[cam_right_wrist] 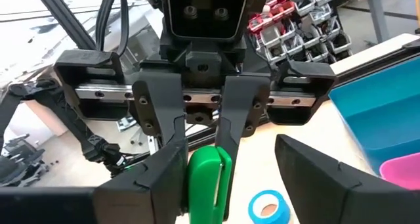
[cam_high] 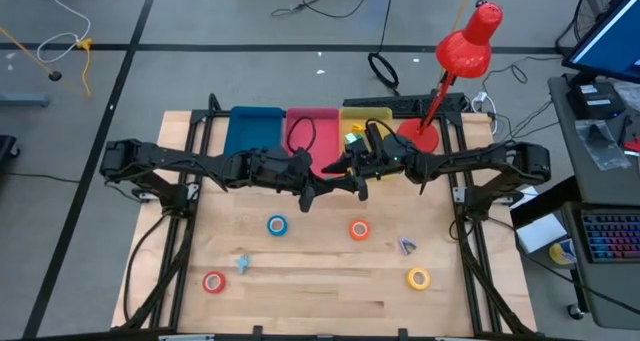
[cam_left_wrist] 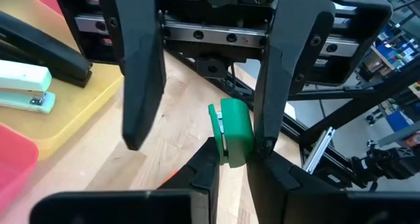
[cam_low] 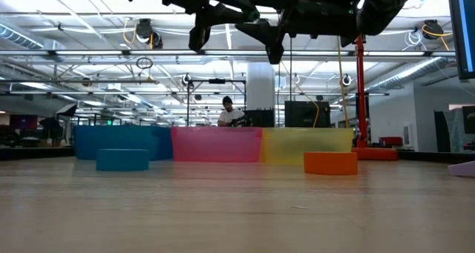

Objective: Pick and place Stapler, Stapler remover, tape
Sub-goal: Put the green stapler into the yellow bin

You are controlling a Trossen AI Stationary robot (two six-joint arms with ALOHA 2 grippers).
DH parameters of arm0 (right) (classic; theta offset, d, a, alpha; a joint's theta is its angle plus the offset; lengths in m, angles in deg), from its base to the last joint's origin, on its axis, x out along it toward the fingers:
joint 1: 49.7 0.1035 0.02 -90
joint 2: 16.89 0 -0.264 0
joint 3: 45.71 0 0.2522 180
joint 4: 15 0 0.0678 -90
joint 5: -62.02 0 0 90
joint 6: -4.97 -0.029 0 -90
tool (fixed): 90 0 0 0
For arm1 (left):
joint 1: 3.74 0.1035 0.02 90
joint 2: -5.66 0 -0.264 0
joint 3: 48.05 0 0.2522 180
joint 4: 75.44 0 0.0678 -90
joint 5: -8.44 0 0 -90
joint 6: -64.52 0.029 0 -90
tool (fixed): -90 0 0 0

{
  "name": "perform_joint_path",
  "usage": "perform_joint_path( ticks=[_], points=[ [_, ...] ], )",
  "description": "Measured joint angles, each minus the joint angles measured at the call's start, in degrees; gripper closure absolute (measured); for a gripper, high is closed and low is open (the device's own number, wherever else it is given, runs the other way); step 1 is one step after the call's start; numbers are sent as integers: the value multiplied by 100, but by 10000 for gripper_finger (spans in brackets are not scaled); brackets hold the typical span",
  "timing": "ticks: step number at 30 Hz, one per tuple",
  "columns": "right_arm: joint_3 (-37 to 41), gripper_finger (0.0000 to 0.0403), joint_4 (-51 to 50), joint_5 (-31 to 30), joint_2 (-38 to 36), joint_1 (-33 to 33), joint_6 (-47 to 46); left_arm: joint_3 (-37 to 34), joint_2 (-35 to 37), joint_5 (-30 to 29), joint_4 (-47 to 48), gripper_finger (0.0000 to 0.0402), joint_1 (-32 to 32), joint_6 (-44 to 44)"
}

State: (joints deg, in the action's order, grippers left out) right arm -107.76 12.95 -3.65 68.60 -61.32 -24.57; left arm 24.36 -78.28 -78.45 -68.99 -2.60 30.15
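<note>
Green piece held between the two grippers above the table

The left gripper (cam_left_wrist: 233,163) is above the middle of the pale wooden table (cam_high: 320,311), a little toward its back edge. Its two dark fingers (cam_right_wrist: 233,119) are almost closed and they pinch a small green oblong plastic piece (cam_left_wrist: 235,129) from both sides. The piece is lifted off the table.

The right gripper (cam_right_wrist: 226,152) faces the left one at the same place. Its fingers (cam_left_wrist: 141,66) stand wide apart, one on each side of the green piece. One finger is just beside the piece; I cannot tell if it touches it. The other finger is clearly apart from it.

The four tape rolls lie flat on the table, nearer to its front edge. The blue tape roll (cam_high: 276,224) and the orange tape roll (cam_high: 359,230) are around the middle. The red tape roll (cam_high: 214,281) is toward the front left corner and the yellow tape roll (cam_high: 418,278) toward the front right corner.

Along the back edge stand a blue plastic tray (cam_high: 253,131), a pink plastic tray (cam_high: 312,116) and a yellow plastic tray (cam_high: 378,113). In the yellow tray lie a pale mint stapler (cam_left_wrist: 23,86) and a black stapler (cam_left_wrist: 46,50)
</note>
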Motion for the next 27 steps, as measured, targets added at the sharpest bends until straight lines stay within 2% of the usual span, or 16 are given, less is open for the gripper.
perform_joint_path(
  ticks=[8, 18, 27],
  points=[
    [-2, 228, -20, 48, -2, 0, -85, 0, 0, -4, 4, 338, 2, -15],
    [-2, 339, 7, 190, -2, 0, -163, -7, 0, -11, 4, 331, 4, -13],
    [-2, 343, 7, 170, -4, 0, -179, -7, 0, -13, 4, 323, 2, 133]
  ],
)
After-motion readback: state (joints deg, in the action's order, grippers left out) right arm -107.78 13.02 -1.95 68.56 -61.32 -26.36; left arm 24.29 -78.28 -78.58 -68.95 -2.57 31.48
